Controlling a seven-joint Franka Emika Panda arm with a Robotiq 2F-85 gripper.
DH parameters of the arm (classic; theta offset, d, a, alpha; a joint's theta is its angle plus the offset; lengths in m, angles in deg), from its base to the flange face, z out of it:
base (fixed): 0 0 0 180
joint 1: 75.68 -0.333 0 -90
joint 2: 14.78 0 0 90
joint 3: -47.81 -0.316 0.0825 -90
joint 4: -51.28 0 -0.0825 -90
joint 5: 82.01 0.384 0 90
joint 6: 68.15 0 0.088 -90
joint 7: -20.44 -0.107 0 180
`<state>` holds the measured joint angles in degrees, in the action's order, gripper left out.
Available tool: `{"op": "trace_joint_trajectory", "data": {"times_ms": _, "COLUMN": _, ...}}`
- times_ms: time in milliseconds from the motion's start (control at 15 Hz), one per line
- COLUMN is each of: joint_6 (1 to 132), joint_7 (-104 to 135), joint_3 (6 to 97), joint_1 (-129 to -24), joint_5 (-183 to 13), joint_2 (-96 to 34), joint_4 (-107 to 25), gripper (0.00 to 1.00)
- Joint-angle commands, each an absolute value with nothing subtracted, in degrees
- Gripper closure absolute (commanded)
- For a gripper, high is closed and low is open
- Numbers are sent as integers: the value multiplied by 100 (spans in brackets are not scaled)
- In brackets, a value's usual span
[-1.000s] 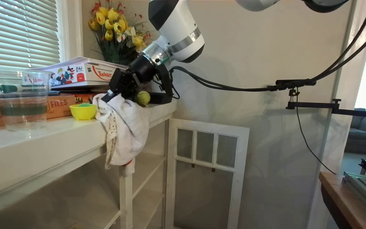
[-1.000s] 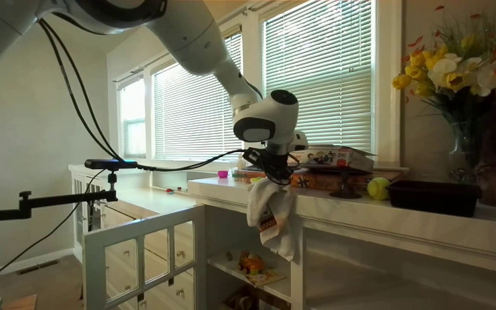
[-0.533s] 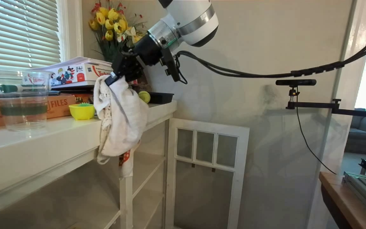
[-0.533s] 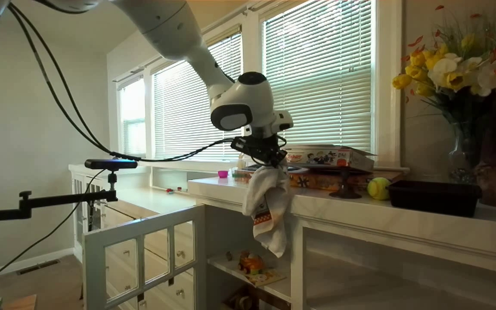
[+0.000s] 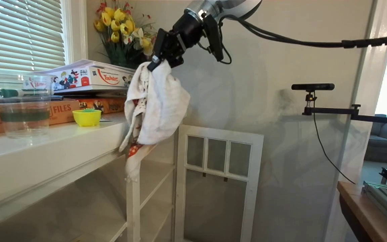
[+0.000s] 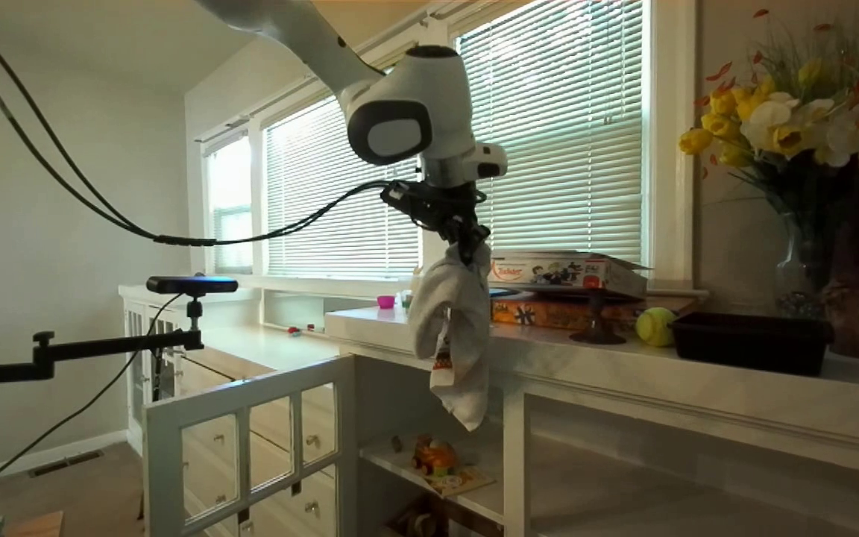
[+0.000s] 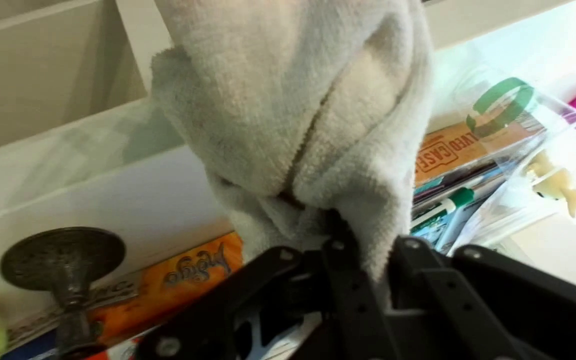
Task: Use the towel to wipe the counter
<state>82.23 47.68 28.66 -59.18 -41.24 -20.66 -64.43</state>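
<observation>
A white towel with a red patterned band hangs bunched from my gripper. The gripper is shut on its top and is above the level of the white counter. In an exterior view the towel hangs in front of the counter's front edge, its lower end below the countertop. I cannot tell whether it touches the edge. In the wrist view the towel runs between the fingers and covers the middle of the view. The fingertips are partly hidden in the cloth.
On the counter are a clear plastic cup, a yellow bowl, stacked game boxes, a dark stand, a tennis ball and a black tray. A vase of flowers stands behind. A cabinet door stands open below.
My gripper has risen and moved away from the counter, carrying the towel. The towel was draped low over the counter edge and now hangs higher, further off the bowl. The grip is unchanged.
</observation>
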Motion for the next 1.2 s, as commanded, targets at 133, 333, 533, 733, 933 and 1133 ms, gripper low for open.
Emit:
{"op": "trace_joint_trajectory", "data": {"times_ms": 133, "joint_6": 7199, "joint_7": 3660, "joint_3": 4364, "joint_1": -6523, "joint_5": -5166, "joint_2": -1213, "joint_4": -6534, "gripper": 96}}
{"op": "trace_joint_trajectory", "data": {"times_ms": 333, "joint_6": 7568, "joint_7": 3484, "joint_3": 4788, "joint_1": -6618, "joint_5": -6039, "joint_2": -1180, "joint_4": -6375, "gripper": 96}}
{"op": "trace_joint_trajectory", "data": {"times_ms": 533, "joint_6": 7990, "joint_7": 3237, "joint_3": 5041, "joint_1": -6617, "joint_5": -7148, "joint_2": -1273, "joint_4": -6126, "gripper": 96}}
{"op": "trace_joint_trajectory", "data": {"times_ms": 733, "joint_6": 8473, "joint_7": 3028, "joint_3": 5219, "joint_1": -6582, "joint_5": -8172, "joint_2": -1497, "joint_4": -5761, "gripper": 96}}
{"op": "trace_joint_trajectory", "data": {"times_ms": 933, "joint_6": 9187, "joint_7": 3283, "joint_3": 5332, "joint_1": -6601, "joint_5": -8691, "joint_2": -1947, "joint_4": -5292, "gripper": 96}}
{"op": "trace_joint_trajectory", "data": {"times_ms": 1133, "joint_6": 9885, "joint_7": 3576, "joint_3": 5380, "joint_1": -6596, "joint_5": -9001, "joint_2": -2498, "joint_4": -4794, "gripper": 96}}
